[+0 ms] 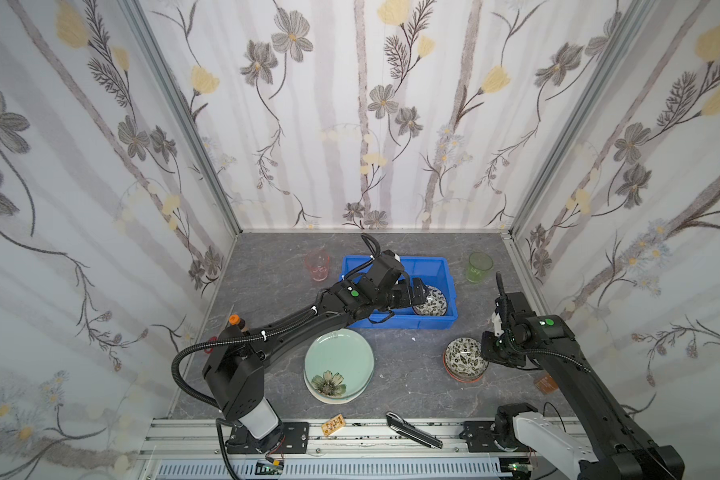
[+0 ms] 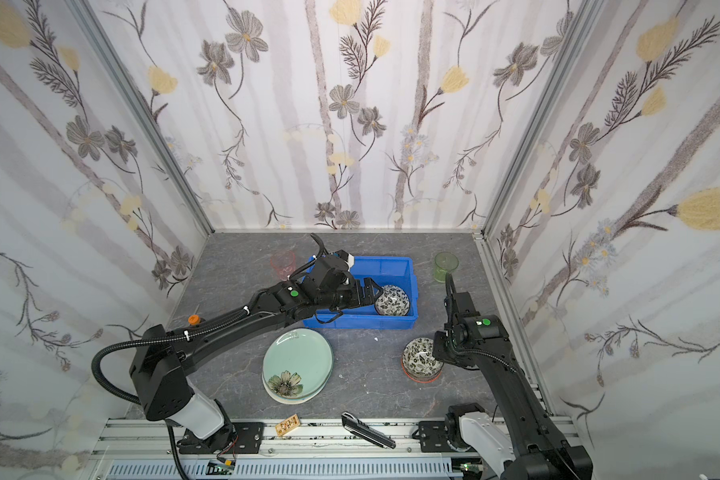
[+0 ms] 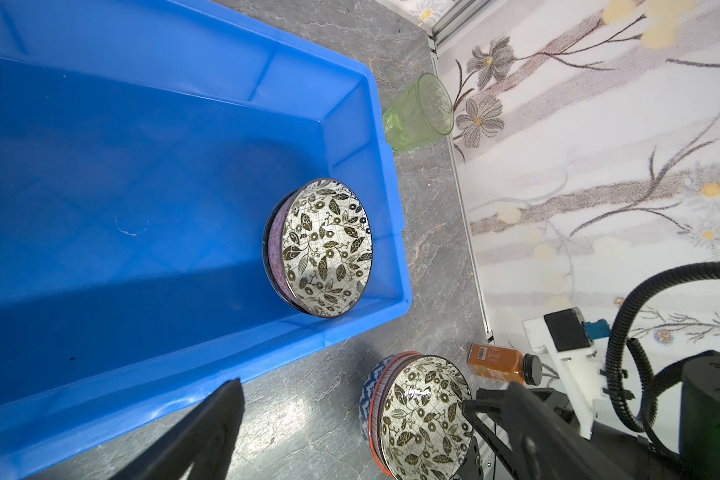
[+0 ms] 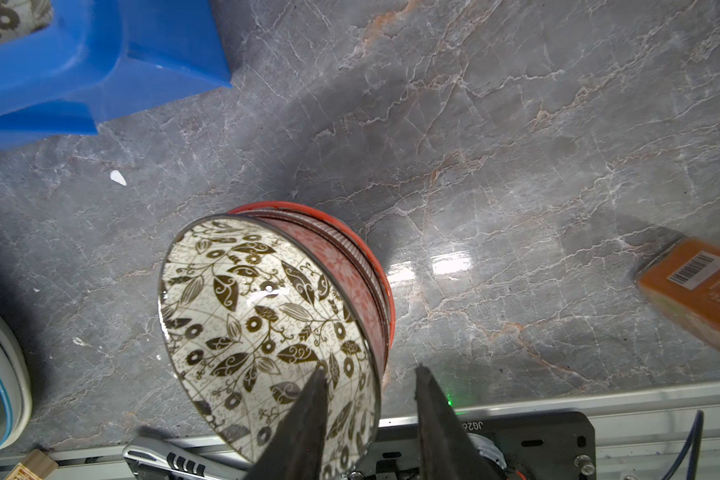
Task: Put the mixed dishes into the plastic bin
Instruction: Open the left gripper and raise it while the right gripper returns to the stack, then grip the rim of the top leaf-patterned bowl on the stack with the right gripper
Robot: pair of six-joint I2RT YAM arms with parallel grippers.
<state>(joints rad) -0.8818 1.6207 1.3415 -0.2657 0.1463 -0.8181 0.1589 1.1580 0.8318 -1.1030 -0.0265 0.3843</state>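
Observation:
The blue plastic bin (image 1: pixel 427 262) (image 2: pixel 387 266) (image 3: pixel 142 124) holds two nested bowls, the top one black-and-white and leaf-patterned. My left gripper (image 1: pixel 420 294) (image 3: pixel 373 384) hangs open over the bin beside those bowls. A stack of nested bowls (image 1: pixel 462 357) (image 4: pixel 258 316) stands on the table right of the bin. My right gripper (image 1: pixel 484 353) (image 4: pixel 370 370) straddles its top rim, one finger inside. A thin gap shows at the outer finger. A pale green flower plate (image 1: pixel 339 361) lies on a cream plate. A pink tumbler (image 1: pixel 317 266) and a green tumbler (image 1: pixel 479 267) stand at the back.
A small orange-capped bottle (image 1: pixel 235 320) stands by the left arm. A brown bottle (image 3: pixel 501 362) (image 4: pixel 699 291) lies near the right wall. A black folding tool (image 1: pixel 412 430) and a small wooden tag (image 1: pixel 333 424) rest on the front rail.

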